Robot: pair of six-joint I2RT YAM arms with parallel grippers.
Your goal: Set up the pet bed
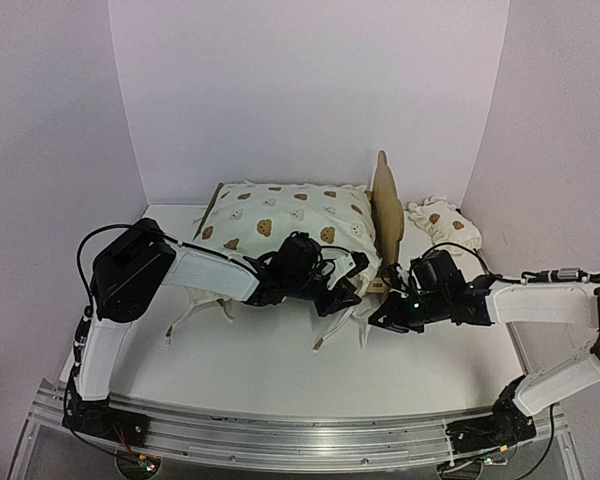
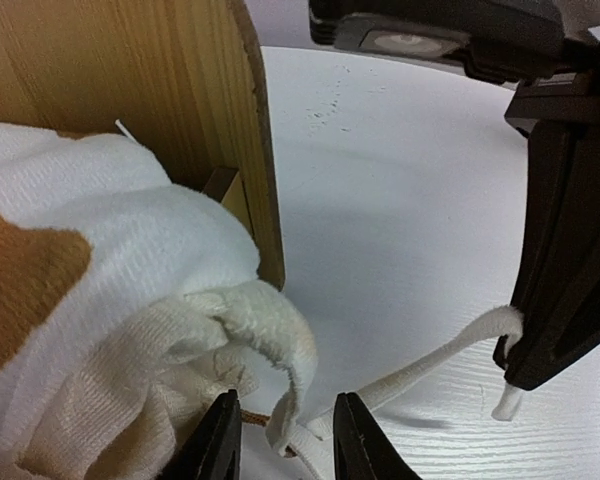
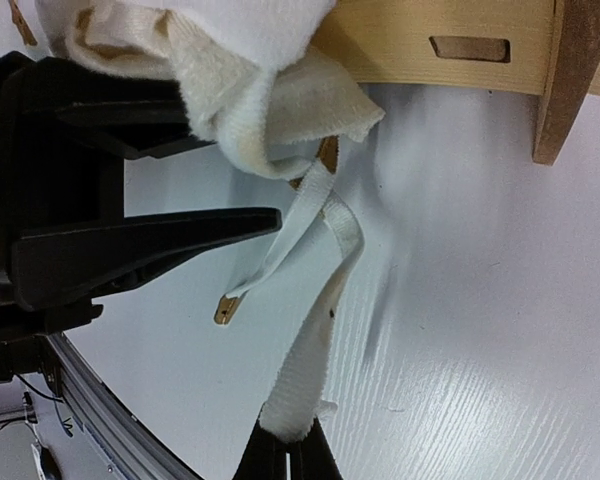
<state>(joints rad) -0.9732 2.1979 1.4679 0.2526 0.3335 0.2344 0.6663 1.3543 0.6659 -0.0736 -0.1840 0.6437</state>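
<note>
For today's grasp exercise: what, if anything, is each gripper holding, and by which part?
The right gripper pinches a tie string of the cushion near its free end. The left gripper straddles the same cushion corner, jaws apart, gripping nothing yet.

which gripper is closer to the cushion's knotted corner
Left. The left gripper sits right at the cushion corner; the right gripper pinches the end of a tie string trailing away from it.

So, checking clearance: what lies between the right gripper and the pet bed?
A cream tie string, pinched in the right gripper, runs to the cushion corner by the pet bed; otherwise bare table. Right wrist view shows it.
</note>
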